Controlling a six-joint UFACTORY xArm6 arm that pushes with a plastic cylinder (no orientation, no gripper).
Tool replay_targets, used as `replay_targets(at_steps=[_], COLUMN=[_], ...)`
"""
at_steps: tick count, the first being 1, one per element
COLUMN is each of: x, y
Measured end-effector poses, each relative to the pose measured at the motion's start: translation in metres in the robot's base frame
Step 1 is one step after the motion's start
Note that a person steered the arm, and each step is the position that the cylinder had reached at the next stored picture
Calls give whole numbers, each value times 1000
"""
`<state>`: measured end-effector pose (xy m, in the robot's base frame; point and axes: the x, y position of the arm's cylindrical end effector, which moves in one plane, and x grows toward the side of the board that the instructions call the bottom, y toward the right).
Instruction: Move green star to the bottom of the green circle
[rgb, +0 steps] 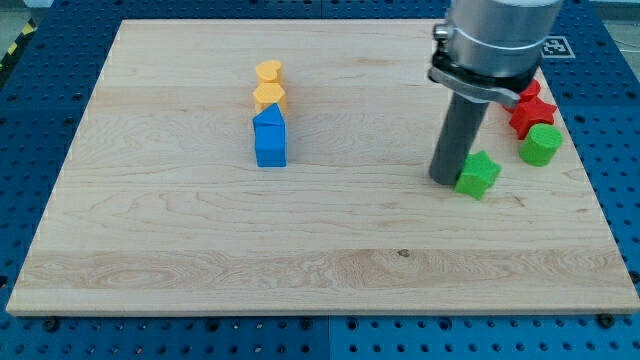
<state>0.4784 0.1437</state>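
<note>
The green star (479, 174) lies on the wooden board at the view's right. The green circle (541, 145) sits to its upper right, a short gap apart. My tip (447, 181) rests on the board just left of the green star, touching or nearly touching its left side. The dark rod rises from there to the arm's grey housing at the view's top.
A red star (531, 114) sits just above the green circle, with another red block partly hidden behind the arm. A yellow heart (268, 72), a yellow hexagon (270, 97), a blue triangle (267, 118) and a blue cube (270, 145) form a column at centre left. The board's right edge (590, 170) is close.
</note>
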Motion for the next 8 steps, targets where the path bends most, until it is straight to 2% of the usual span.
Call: replay_targets(at_steps=[3,5,6,8], x=[2,20,44,54], y=[52,52,52,55])
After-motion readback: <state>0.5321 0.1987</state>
